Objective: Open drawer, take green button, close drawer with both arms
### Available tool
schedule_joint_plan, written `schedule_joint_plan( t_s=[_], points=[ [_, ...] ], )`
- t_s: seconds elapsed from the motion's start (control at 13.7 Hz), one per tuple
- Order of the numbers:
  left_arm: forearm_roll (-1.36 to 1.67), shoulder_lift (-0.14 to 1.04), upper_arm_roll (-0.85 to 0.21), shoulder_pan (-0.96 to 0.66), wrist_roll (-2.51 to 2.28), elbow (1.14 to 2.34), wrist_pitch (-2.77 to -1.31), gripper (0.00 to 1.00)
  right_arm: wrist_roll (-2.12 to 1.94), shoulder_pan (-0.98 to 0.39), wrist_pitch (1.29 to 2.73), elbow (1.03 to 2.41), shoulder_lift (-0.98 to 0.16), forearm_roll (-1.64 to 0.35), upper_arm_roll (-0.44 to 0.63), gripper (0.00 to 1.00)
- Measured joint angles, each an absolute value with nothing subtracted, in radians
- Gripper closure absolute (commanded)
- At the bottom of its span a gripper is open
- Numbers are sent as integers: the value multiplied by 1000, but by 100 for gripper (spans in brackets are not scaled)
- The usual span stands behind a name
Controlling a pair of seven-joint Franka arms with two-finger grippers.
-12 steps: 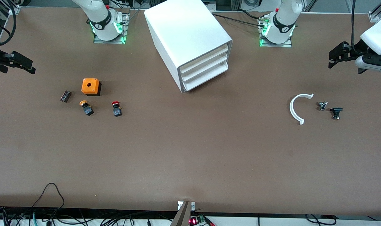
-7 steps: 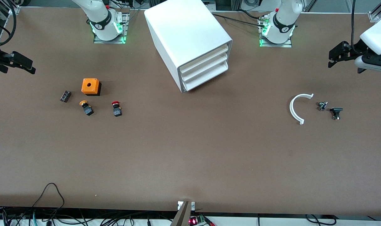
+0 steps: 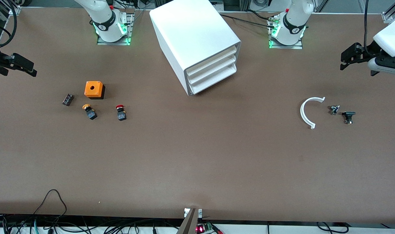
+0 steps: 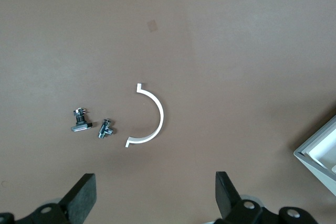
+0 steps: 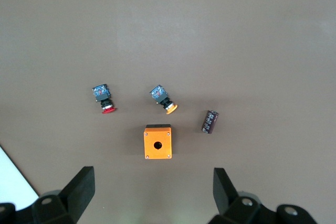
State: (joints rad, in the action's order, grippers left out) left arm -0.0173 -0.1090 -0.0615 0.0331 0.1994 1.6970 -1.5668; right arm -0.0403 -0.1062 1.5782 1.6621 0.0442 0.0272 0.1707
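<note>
Drawer [image 3: 213, 79] shut, well apart from both grippers.

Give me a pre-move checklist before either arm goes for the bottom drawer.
1. Lowest drawer of the white cabinet shut, flush with the two above: ok.
2. Left gripper open, over the table's left-arm end above the white arc piece: ok.
3. Right gripper open, over the right-arm end above the orange box: ok.
4. Table in front of the drawer free for pull-out: ok.
5. Green button's presence inside the drawer: cannot tell.
6. Red-capped button and orange-capped button not mistaken for the target: ok.
</note>
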Motion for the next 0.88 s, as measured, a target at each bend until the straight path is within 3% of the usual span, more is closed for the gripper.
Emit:
schedule_joint_plan(
  t_s=[0.22, 0.88],
  points=[
    [-17, -85, -64, 27, 200, 1688, -1565, 0, -40, -106, 1578, 1662, 44, 27, 171, 0],
    [-10, 185, -77, -9, 195, 1668, -1659, 0, -40, -107, 1578, 1662, 44, 27, 171, 0]
  ],
)
